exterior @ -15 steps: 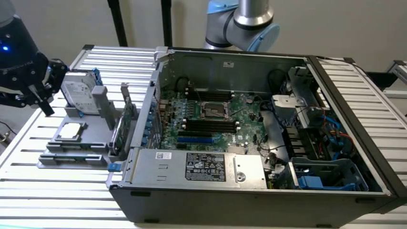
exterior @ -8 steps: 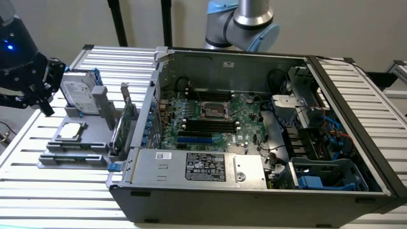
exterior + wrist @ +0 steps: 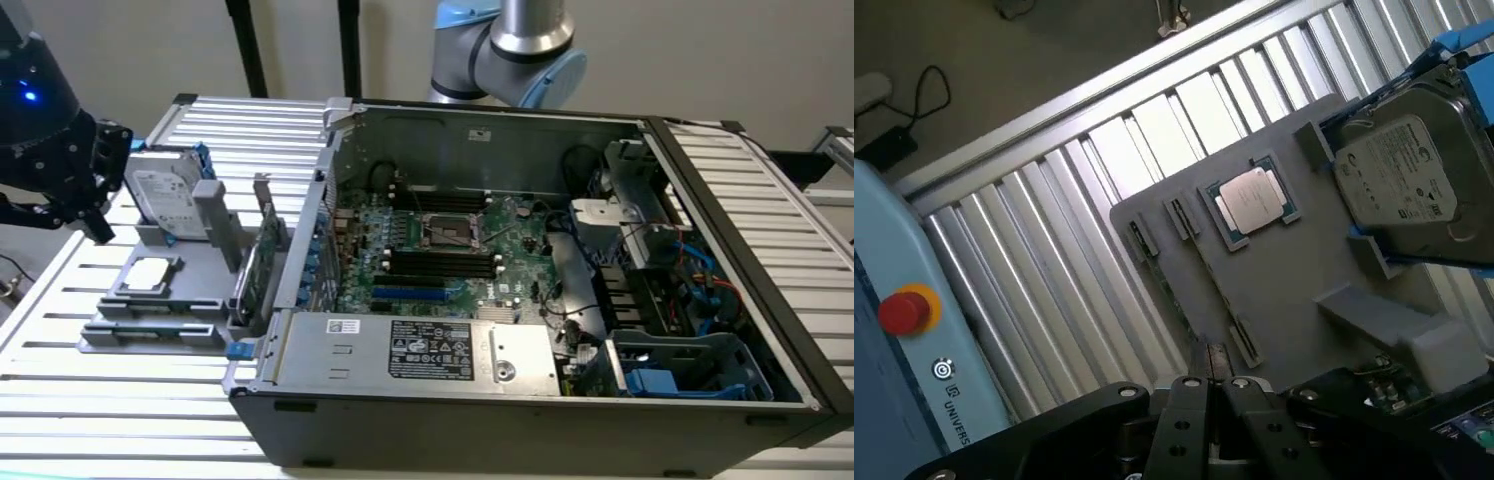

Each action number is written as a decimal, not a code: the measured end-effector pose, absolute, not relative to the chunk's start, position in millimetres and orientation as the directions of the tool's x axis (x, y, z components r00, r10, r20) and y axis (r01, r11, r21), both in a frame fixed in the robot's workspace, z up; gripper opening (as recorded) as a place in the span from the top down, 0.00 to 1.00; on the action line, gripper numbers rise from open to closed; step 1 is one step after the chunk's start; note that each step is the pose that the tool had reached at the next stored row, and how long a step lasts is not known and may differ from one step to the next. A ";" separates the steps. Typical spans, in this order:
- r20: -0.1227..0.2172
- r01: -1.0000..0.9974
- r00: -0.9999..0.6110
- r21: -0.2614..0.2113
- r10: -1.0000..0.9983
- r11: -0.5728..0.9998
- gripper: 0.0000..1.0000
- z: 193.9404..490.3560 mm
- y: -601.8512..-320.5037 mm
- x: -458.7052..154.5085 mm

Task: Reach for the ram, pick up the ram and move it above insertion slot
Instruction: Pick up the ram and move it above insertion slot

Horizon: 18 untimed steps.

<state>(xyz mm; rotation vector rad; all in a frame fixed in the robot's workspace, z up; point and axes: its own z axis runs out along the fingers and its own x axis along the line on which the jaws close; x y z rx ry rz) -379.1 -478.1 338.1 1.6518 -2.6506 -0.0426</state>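
The ram [image 3: 1199, 295] stands on edge in a groove of the grey fixture plate [image 3: 1294, 270], showing as a thin greenish line between two small clips. From outside, the ram [image 3: 150, 328] lies along the fixture's front. My gripper [image 3: 1212, 385] hangs above the fixture, close to one end of the stick, with its black fingers together and nothing between them. In the exterior view the gripper [image 3: 96, 228] is at the far left, over the fixture's front part. The motherboard's black slots [image 3: 441, 263] sit inside the open computer case [image 3: 534, 385].
The fixture also carries a silver hard drive [image 3: 167, 200], a processor chip [image 3: 1254, 197] and an upright green card with a metal bracket [image 3: 267, 250]. A blue console with a red button [image 3: 904, 310] stands beside the slatted table [image 3: 134, 420].
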 end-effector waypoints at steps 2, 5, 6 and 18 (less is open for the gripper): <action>0.000 -0.913 -0.406 0.031 -0.914 0.406 0.89 338.0 -478.0 -379.1; -0.001 -0.934 -0.357 0.028 -0.934 0.356 0.89 338.0 -478.0 -379.0; -0.002 -0.940 -0.339 0.027 -0.941 0.339 0.89 337.9 -478.0 -379.0; -0.005 -0.992 -0.128 0.012 -0.992 0.128 0.89 337.7 -478.1 -379.1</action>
